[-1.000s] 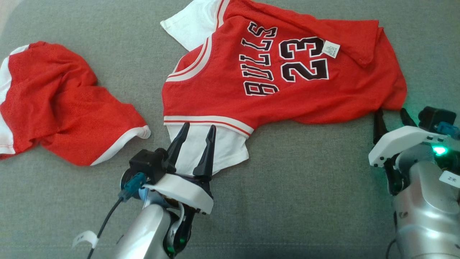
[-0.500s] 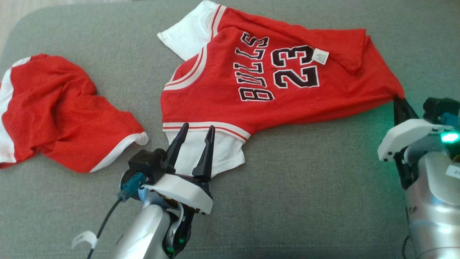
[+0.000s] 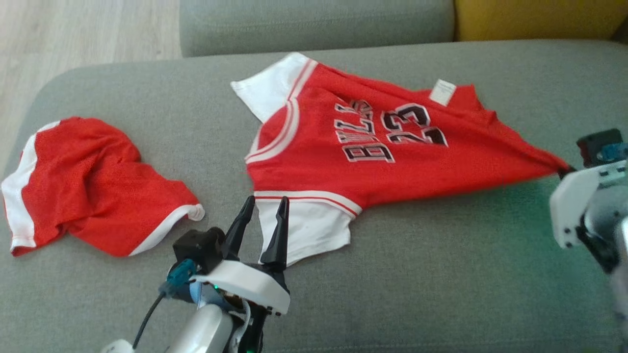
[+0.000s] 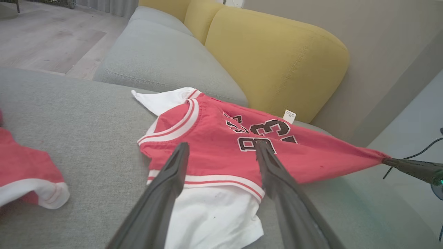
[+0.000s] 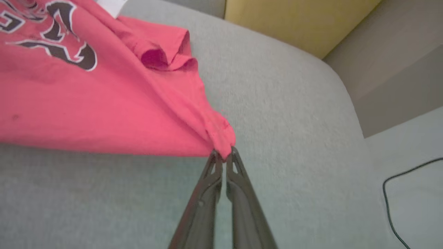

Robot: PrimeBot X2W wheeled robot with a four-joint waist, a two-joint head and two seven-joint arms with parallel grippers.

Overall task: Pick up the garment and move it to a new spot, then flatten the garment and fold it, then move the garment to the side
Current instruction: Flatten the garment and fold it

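Right end effector [image 5: 224,154] clamped on jersey [image 3: 417,169] corner, 3 o'clock. Left end effector [image 3: 267,202] open, empty, at white sleeve [image 3: 306,230], 6 o'clock.

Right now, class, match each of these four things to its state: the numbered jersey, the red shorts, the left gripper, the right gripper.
1 jersey
2 shorts
3 left gripper
4 right gripper

A jaws apart at the white sleeve
B crumpled, lying apart at the left
C jaws shut on the jersey's corner
D stretched taut toward the right

Pairs: 1-D, 2-B, 3-A, 4-C
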